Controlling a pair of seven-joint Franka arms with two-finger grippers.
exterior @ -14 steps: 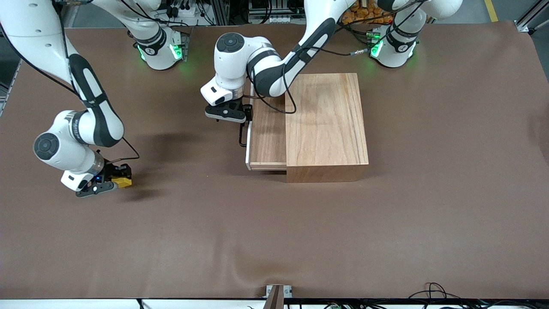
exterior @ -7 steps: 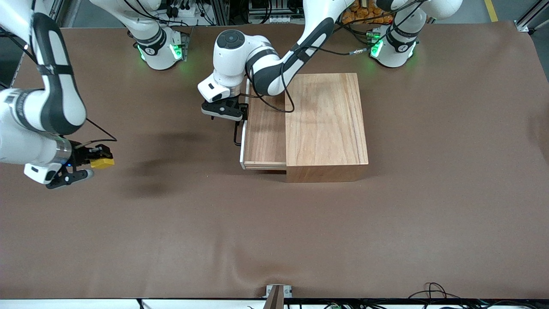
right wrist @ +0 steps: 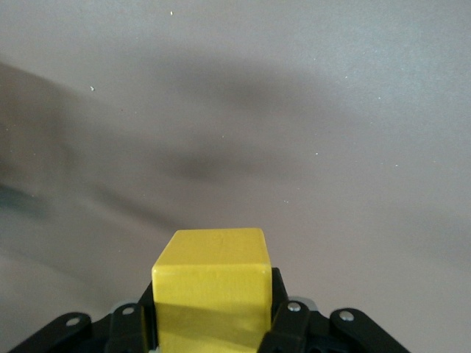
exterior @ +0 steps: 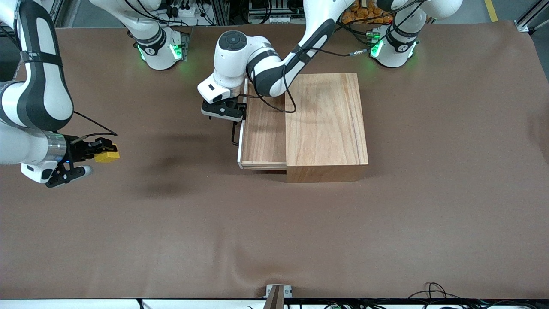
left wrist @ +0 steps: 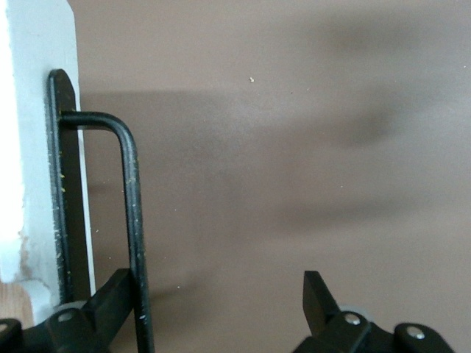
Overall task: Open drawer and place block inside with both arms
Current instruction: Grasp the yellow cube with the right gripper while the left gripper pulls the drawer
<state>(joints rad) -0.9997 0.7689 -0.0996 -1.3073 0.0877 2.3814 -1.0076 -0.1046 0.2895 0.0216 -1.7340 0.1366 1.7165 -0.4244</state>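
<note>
Right gripper (exterior: pixel 99 151) clamped on yellow block (exterior: pixel 107 156), raised over the table (exterior: pixel 300 236) toward the right arm's end. Left gripper (exterior: pixel 233 115) at the drawer (exterior: pixel 261 133) handle (left wrist: pixel 131 220), fingers spread; drawer partly out of wooden box (exterior: pixel 326 124).

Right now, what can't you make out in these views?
- Drawer interior: front view, the left arm covers the part nearest the bases.
- Handle: left wrist view, cut off by the frame edge; the left gripper has open jaws, contact with the loop unclear.
- Block: right wrist view, lower faces hidden by the right gripper.
</note>
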